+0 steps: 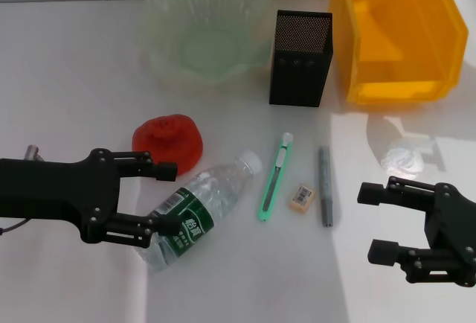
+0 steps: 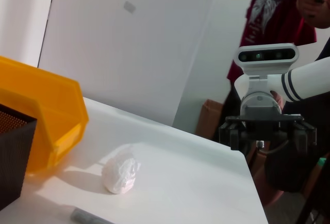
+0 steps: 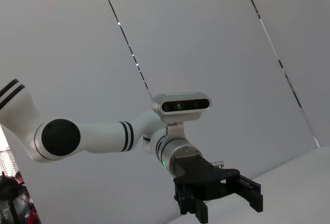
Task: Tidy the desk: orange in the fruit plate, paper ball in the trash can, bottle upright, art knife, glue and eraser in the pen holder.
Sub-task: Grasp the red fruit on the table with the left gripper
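The clear bottle [image 1: 195, 210] with a green label lies on its side at the front left. My left gripper [image 1: 169, 197] is open, hovering above the table by the bottle. Just behind it sits the reddish orange [image 1: 169, 141]. The green art knife [image 1: 274, 178], the small eraser [image 1: 302, 196] and the grey glue stick [image 1: 325, 186] lie side by side in the middle. The paper ball [image 1: 401, 161] [image 2: 120, 173] rests right of them. My right gripper [image 1: 375, 222] [image 2: 268, 135] hovers open in front of the ball, holding nothing.
At the back stand the pale green fruit plate [image 1: 159, 7], the black mesh pen holder [image 1: 299, 59] [image 2: 13, 154] and the yellow bin [image 1: 398, 36] [image 2: 49, 114]. A person in a red shirt [image 2: 276, 7] stands beyond the table. The left gripper [image 3: 226, 202] shows far off.
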You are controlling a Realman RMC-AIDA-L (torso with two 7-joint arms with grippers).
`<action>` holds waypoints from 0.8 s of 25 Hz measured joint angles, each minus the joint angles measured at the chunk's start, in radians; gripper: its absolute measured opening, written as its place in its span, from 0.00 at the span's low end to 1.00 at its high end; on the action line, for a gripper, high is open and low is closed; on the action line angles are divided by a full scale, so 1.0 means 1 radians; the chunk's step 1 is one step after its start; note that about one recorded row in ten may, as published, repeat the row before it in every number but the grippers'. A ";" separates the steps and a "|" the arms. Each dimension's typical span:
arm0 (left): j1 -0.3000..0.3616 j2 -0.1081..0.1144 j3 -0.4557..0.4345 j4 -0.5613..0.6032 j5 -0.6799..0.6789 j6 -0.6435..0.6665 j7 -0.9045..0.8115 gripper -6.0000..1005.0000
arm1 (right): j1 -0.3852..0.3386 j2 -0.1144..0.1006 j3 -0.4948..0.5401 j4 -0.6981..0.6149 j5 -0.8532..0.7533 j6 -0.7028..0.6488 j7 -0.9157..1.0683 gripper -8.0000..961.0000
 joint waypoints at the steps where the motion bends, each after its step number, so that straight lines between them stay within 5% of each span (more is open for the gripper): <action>1: 0.000 0.001 0.000 0.000 0.000 -0.002 0.000 0.83 | 0.000 0.001 0.000 0.000 0.000 0.001 0.000 0.84; 13: 0.001 0.012 -0.021 0.002 0.000 -0.045 -0.001 0.83 | -0.001 0.004 0.002 0.000 0.003 0.008 -0.002 0.84; 20: 0.001 0.000 -0.044 -0.006 0.000 -0.246 -0.012 0.83 | -0.004 0.008 0.002 0.007 0.003 0.026 -0.005 0.84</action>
